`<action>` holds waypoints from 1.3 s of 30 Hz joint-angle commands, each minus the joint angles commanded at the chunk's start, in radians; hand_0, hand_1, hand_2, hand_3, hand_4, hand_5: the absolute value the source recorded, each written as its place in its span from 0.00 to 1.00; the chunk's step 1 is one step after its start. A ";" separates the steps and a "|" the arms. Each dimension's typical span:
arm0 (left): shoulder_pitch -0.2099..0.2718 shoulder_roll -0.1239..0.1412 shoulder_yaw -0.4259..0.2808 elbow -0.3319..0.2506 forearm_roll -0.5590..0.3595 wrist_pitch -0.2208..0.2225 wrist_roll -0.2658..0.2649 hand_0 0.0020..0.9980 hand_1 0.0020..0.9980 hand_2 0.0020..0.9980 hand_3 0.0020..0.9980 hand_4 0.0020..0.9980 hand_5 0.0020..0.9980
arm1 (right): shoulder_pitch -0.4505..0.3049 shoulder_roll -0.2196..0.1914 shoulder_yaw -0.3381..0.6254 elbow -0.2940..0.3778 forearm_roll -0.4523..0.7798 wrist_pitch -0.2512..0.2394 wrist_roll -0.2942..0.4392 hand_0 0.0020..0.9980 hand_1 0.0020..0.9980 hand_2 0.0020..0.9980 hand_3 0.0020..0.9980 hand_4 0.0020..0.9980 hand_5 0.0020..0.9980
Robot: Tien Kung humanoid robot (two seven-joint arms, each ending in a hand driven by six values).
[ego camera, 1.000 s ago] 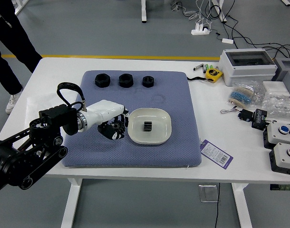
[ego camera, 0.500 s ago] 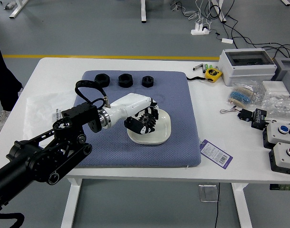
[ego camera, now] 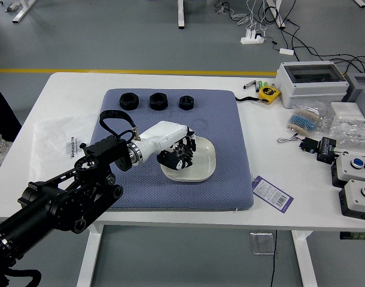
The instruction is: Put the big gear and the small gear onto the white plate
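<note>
Table (ego camera: 260,131), blue mat (ego camera: 230,194) on it, white plate (ego camera: 202,161) on mat. L arm (ego camera: 81,194) comes in from plate's left. L hand (ego camera: 163,137) was beside plate approx 1 s ago, now over it; can't tell if it's gripping anything. Small gear, seen on plate then, now hidden by hand. Big gear: can't ID, prob at hand; placement unconfirmed till hand clears plate. 3 black nuts (ego camera: 158,101) beyond plate.

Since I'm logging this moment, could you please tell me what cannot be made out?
All head view:
What the left hand may hold: hidden by the hand itself.
Part of the white plate: covered by that hand.
Fine print on the purple tag: too small.
Body above the person's leg: cut off by the left edge.
</note>
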 joint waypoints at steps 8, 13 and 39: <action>0.004 0.001 0.009 0.001 -0.010 -0.025 0.011 0.54 0.64 0.68 0.59 0.90 0.00 | -0.002 0.001 0.005 0.000 -0.009 0.000 -0.003 0.70 0.67 0.75 0.62 0.83 0.74; 0.005 0.001 0.007 0.003 -0.013 -0.031 0.015 0.69 0.72 0.73 0.61 0.98 0.00 | -0.003 -0.001 0.002 0.000 -0.004 0.001 0.000 0.70 0.67 0.75 0.62 0.83 0.74; 0.039 0.015 -0.133 -0.082 -0.340 -0.050 0.005 0.90 0.89 0.95 0.79 1.00 0.45 | -0.004 -0.002 0.002 -0.001 -0.004 0.001 0.001 0.70 0.68 0.75 0.62 0.83 0.74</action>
